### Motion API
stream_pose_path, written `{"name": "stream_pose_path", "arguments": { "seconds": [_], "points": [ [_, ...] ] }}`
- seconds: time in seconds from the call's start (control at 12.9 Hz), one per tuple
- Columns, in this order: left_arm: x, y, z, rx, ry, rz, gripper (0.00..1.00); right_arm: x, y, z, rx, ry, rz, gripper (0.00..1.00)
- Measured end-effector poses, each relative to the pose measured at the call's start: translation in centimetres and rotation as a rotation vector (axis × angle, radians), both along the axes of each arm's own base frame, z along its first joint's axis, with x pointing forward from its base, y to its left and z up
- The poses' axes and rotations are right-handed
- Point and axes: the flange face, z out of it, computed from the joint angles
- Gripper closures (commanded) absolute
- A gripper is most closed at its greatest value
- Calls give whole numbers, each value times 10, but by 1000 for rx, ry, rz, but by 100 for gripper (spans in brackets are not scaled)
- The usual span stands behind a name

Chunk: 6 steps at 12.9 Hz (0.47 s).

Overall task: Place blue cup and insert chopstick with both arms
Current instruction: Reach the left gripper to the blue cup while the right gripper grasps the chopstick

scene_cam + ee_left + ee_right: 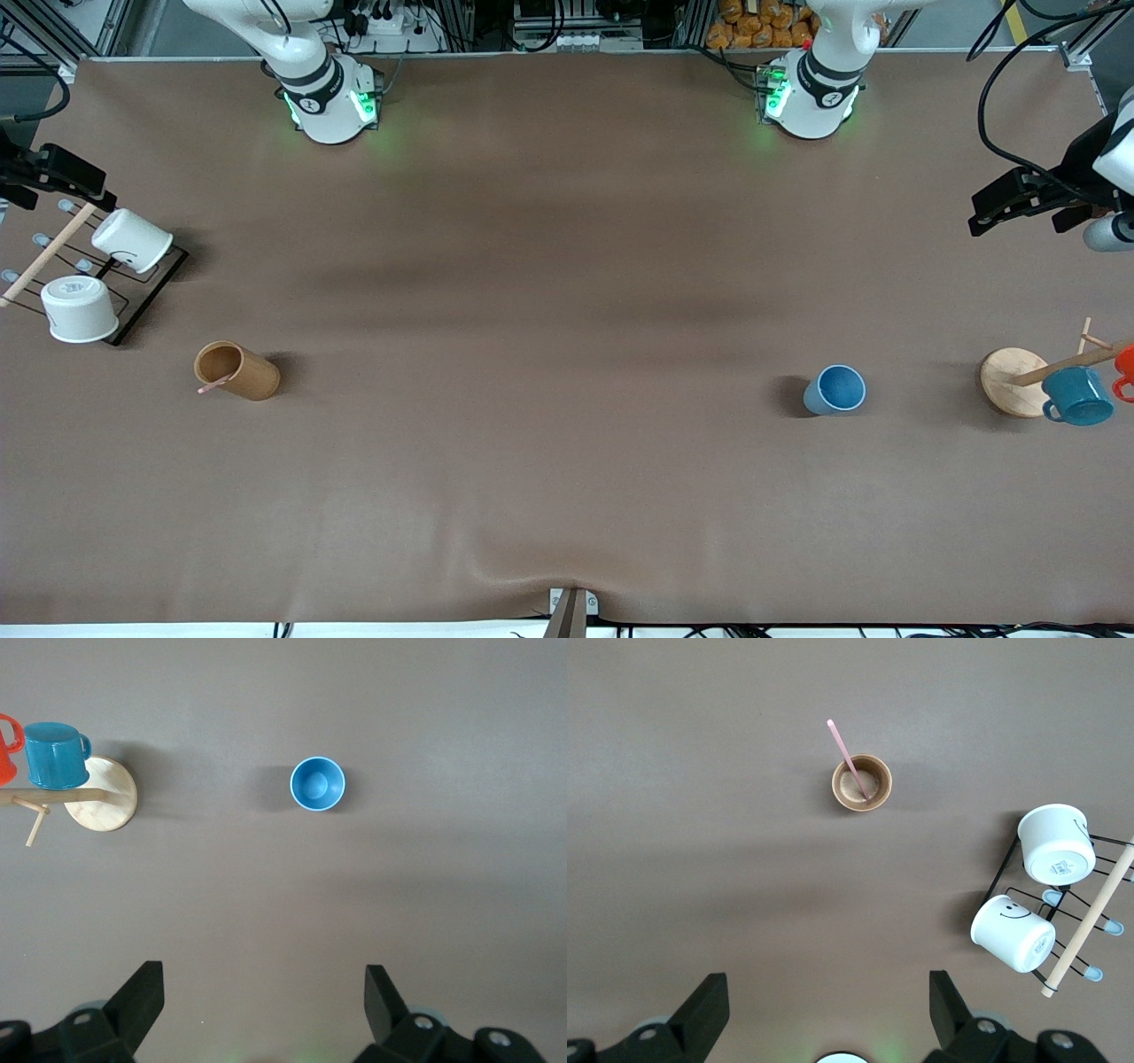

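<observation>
The blue cup (835, 390) stands upright and empty on the brown table, toward the left arm's end; it also shows in the left wrist view (317, 784). The pale pink chopstick (215, 385) leans inside a brown wooden cylinder (237, 370) toward the right arm's end; the right wrist view shows the chopstick (846, 753) sticking out of the cylinder (862, 784). My left gripper (1019, 197) (264, 1001) is open and empty, high over the left arm's end of the table. My right gripper (53, 173) (829, 1005) is open and empty, high over the wire rack.
A mug tree with a round wooden base (1010, 381) holds a teal mug (1079, 396) and an orange mug (1125, 368), beside the blue cup. A black wire rack (151, 292) with two white cups (133, 239) (80, 308) stands beside the cylinder.
</observation>
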Motion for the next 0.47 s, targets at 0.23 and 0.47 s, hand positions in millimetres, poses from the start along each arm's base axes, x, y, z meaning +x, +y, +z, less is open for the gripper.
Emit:
{"name": "stream_pose_path", "arguments": {
  "seconds": [0.23,0.47],
  "points": [
    [1,1,-2,0,3,2,0,0,-3,0,-1,0,-6,0],
    [18,4,-25,-6,29,5,0,0,-4,-2,0,4,-7,0]
  ]
}}
